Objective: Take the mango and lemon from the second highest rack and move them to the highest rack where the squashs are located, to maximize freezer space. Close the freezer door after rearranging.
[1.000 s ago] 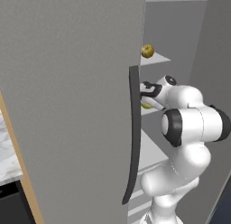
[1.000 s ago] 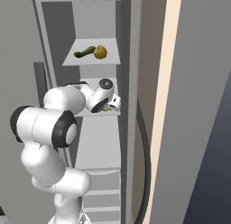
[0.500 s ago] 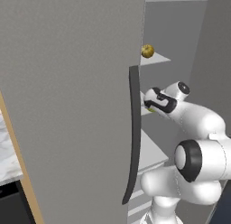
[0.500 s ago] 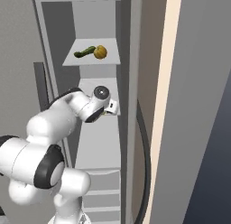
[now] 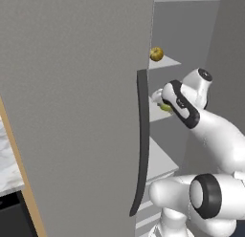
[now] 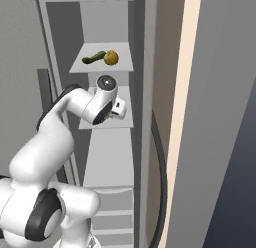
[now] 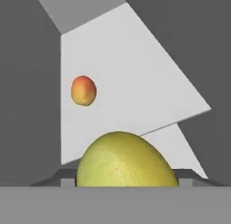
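The yellow-green lemon (image 7: pixel 126 160) sits between my gripper's (image 7: pixel 126 181) fingers, close against the hand camera. In the left base view, my gripper (image 5: pixel 164 102) hovers just over the second highest rack (image 5: pixel 155 115), shut on the lemon (image 5: pixel 166 107). The small orange mango (image 7: pixel 84 90) lies farther along that pale rack (image 7: pixel 135 83). On the highest rack (image 6: pixel 125 66) rest a round olive-yellow squash (image 6: pixel 111 57) and a long green one (image 6: pixel 94 58). The round squash (image 5: pixel 156 53) also peeks past the edge of the open freezer door (image 5: pixel 72 112).
The door's long dark handle (image 5: pixel 141 145) hangs close to the left of my hand. Lower grey shelves (image 6: pixel 107 157) stack beneath. A beige cabinet side (image 6: pixel 182 117) and another grey panel (image 6: pixel 225 142) bound the right. A marble counter edge (image 5: pixel 8 164) lies far left.
The arm's elbow has swung down and back and the forearm has stretched out. The hand stays near the second highest rack with the lemon in its grip.
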Controlling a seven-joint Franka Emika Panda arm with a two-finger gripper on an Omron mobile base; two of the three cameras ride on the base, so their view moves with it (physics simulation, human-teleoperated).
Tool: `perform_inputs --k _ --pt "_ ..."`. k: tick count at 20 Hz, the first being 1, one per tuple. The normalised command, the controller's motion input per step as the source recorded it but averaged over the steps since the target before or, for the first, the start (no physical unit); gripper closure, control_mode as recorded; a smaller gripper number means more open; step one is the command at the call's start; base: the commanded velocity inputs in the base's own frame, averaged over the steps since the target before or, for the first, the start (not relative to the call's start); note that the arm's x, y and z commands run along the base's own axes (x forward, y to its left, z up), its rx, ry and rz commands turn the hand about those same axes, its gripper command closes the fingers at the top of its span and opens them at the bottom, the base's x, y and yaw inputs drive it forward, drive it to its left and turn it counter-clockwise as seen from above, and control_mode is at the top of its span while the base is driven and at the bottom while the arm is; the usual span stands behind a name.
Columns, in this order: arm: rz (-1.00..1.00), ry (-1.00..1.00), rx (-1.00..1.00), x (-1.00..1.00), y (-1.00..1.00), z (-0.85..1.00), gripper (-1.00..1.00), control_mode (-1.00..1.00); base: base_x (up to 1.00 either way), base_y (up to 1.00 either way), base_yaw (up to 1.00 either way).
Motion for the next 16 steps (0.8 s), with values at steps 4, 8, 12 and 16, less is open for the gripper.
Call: perform_inputs --k 4,8,12,16 --pt "0.0 0.05 0.0 -0.68 0.01 0.29 1.0 -1.0 0.0 0.0 0.0" --pt "0.0 0.0 0.0 -0.81 0.0 0.29 1.0 -1.0 0.0 0.0 0.0" --pt "0.0 -0.2 0.0 -0.78 0.0 0.51 1.0 -1.0 0.0 0.0 0.0" --pt "0.0 -0.31 0.0 -0.5 0.0 0.78 1.0 -1.0 0.0 0.0 0.0"
